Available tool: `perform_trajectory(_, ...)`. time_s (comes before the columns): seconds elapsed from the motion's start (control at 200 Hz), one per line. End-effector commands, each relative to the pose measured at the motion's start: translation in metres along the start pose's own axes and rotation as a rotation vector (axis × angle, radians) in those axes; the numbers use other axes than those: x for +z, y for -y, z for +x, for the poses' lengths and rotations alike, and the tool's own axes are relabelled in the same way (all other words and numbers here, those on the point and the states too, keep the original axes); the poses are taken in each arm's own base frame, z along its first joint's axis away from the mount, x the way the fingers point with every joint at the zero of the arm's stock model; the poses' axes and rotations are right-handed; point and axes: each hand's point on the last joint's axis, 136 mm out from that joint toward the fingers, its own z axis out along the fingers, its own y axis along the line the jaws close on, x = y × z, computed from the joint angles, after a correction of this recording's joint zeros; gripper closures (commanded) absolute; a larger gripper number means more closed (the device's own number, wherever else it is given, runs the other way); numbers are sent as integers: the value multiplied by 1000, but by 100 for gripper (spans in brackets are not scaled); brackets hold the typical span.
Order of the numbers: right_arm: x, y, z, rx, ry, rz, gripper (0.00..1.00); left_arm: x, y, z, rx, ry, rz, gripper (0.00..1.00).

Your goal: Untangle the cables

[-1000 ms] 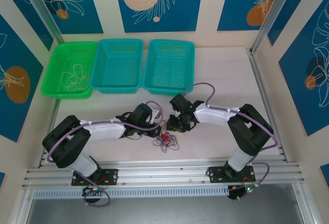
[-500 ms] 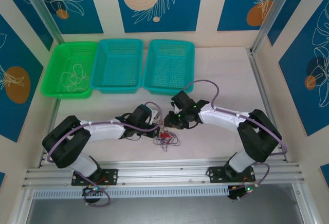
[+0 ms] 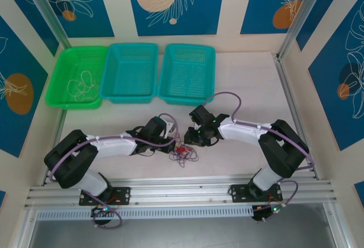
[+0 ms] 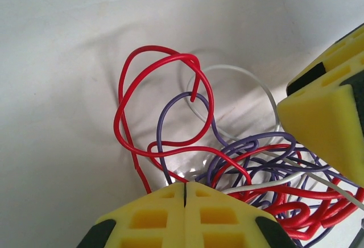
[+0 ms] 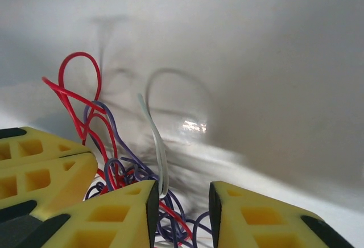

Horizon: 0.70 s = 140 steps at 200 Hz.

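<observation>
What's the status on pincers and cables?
Left pincer shut at edge of cables. Right pincer open, astride them. Red, purple, white strands knotted. Nothing in the way.

Our right fingers (image 5: 114,214) have stayed low beside the cables (image 3: 183,153). The right elbow has swung outward over the second. The bundle has barely moved on the bench.

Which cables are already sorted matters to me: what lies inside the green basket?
Whitish cable loops lie loose on the floor of the green basket. Anything beneath those loops cannot be seen.
</observation>
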Motion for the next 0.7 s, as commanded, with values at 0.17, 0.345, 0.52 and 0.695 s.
perform_trajectory(0.17, 1, -12, -15, 19, 40, -47, 66, -1, -5, 11, 20, -25, -23, 100)
perform_trajectory(0.345, 13, -12, -19, 4, 18, -21, 66, -1, -5, 11, 23, -26, -21, 100)
perform_trajectory(0.52, 20, -7, -17, 11, 1, -1, 78, -2, -6, 12, 21, -21, -25, 100)
perform_trajectory(0.695, -5, 5, -29, 37, 89, 54, 100, -7, -18, 14, 22, -24, -94, 100)
